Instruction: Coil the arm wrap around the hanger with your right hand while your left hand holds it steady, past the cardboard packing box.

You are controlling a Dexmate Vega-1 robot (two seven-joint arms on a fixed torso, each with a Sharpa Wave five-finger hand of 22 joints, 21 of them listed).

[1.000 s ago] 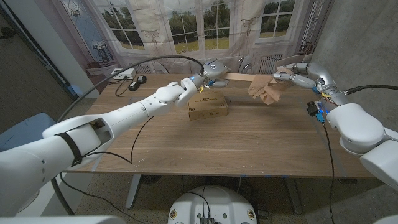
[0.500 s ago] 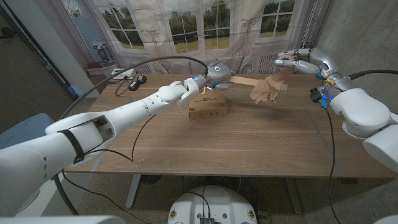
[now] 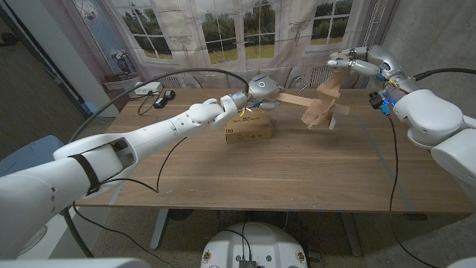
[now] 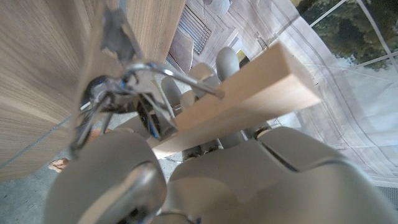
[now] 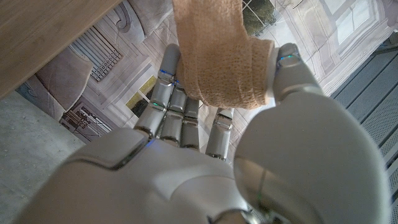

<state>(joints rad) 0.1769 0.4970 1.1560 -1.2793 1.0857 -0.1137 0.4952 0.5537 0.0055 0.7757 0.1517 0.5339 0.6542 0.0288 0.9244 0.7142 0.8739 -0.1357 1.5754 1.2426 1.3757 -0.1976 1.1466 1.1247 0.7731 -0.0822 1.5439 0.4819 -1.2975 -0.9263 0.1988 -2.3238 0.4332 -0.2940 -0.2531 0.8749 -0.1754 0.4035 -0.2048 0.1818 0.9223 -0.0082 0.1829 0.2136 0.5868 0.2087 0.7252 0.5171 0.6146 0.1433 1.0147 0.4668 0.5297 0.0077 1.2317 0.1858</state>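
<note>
Up near the far edge of the brown wooden table (image 3: pixel 297 171), the left hand (image 3: pixel 262 89) grips one end of the pale wooden hanger (image 3: pixel 291 99), which juts out level above the tabletop toward the right. In the left wrist view the fingers (image 4: pixel 227 62) close around the light wood bar (image 4: pixel 249 99), with the hanger's bent metal wire hook (image 4: pixel 149 71) showing just beside them. The tan elastic arm wrap (image 3: pixel 321 106) is bunched in loops around the hanger's outer end, and a strip of it rises from there to the right hand (image 3: pixel 349 61), which is raised above the far right corner of the table. In the right wrist view that hand (image 5: pixel 205 143) pinches the roll of wrap (image 5: pixel 217 56) between the thumb and the other fingers (image 5: pixel 171 93), the fabric passing up and out of view. A small flat brown cardboard packing box (image 3: pixel 248 128) lies on the table just below the left hand, nearer the robot than the hanger. At the far left corner lie a white power strip (image 3: pixel 147 88) and a small black object (image 3: pixel 168 94).
</note>
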